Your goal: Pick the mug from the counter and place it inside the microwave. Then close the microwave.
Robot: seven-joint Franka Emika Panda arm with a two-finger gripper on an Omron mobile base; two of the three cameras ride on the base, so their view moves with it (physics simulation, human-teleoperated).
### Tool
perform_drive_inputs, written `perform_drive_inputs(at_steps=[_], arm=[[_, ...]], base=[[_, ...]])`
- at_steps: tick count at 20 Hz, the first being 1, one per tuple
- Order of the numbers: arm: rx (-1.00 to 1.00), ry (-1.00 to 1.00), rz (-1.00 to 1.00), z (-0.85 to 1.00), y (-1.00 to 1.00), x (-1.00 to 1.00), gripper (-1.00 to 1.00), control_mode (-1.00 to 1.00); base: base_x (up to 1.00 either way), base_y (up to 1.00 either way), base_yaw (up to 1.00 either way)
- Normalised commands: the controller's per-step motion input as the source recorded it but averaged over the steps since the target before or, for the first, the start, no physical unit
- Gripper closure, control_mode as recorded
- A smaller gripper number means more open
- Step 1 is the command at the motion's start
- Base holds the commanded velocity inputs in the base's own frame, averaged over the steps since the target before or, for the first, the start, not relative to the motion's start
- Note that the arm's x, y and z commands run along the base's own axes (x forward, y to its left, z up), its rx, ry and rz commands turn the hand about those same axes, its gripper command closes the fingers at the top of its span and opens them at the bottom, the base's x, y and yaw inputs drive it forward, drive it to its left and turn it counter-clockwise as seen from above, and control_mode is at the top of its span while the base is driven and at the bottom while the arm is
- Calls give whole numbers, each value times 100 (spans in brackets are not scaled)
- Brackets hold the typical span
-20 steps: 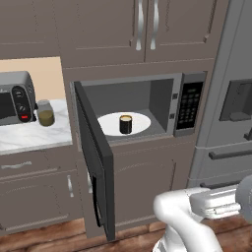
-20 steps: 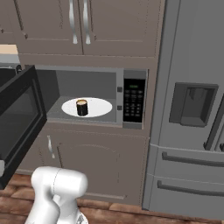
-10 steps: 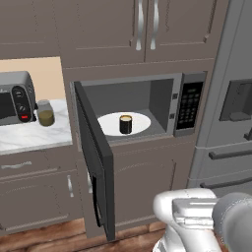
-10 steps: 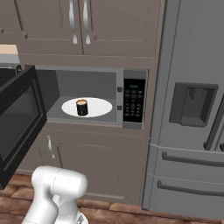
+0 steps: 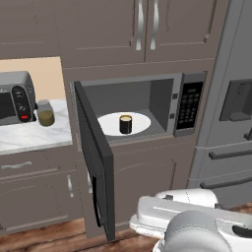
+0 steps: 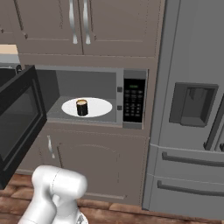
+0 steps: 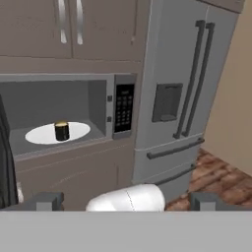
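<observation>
So the gripper is spread wide, with nothing between the fingers; in the hand view the two dark tips sit at the bottom left and bottom right corners. It's well back from the microwave. The white arm is hunched low at the bottom right of the left base view.

The mug is already inside the microwave, standing upright on the white turntable plate, near the front edge of it. In the hand view the mug is at middle left; in the right base view it is left of centre.

The microwave door hangs wide open, swung out toward the lower left of the left base view. The keypad panel is right of the opening, and a grey fridge fills the right edge.

Over on the left, the marble counter carries a silver toaster oven and a yellowish jar just beside it.
</observation>
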Motion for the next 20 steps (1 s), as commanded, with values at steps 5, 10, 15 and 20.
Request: perform_drive_inputs(at_steps=[5,10,15,20], arm=[[-4,-16,-11,10,50,-5,-100,-100],[-4,-1,-17,8,39,9,-100,-100],[-2,3,-21,11,35,26,-100,-100],[-1,8,-23,0,26,41,-100,-100]], base=[[0,0,0],[0,0,0],[0,0,0],[0,0,0]])
